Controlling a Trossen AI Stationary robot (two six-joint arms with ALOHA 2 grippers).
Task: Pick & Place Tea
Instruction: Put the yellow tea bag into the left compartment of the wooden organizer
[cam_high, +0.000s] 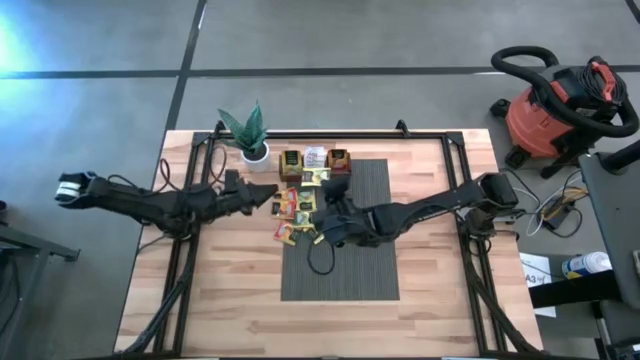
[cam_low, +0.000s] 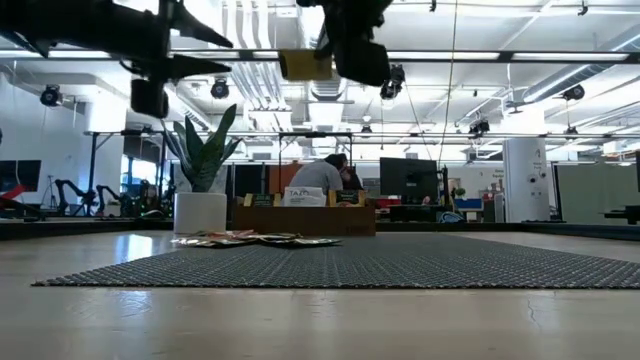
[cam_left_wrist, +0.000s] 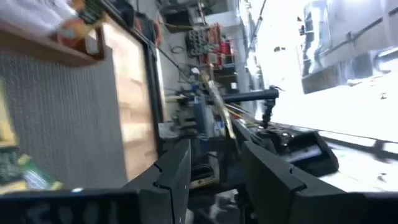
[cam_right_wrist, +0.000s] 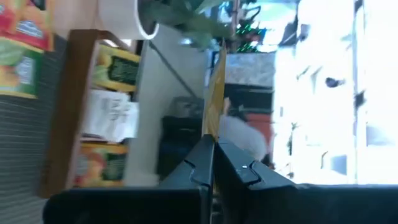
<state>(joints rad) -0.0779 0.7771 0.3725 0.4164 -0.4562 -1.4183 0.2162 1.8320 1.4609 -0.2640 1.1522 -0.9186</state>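
right gripper (cam_right_wrist: 214, 163): clamped on yellow sachet (cam_right_wrist: 216, 93), raised | wooden tray (cam_right_wrist: 62, 112) ahead | left gripper (cam_left_wrist: 214, 180): spread, nothing held

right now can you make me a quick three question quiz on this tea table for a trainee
1. True or false: the right gripper is shut on a thin yellow tea sachet.
2. The long brown wooden tray sits at the grey woven mat's edge: A) by the white-potted plant B) opposite the plant.
3. Fill in: the left gripper is ____ and holds nothing.

Key: 1 true; 2 A; 3 open.
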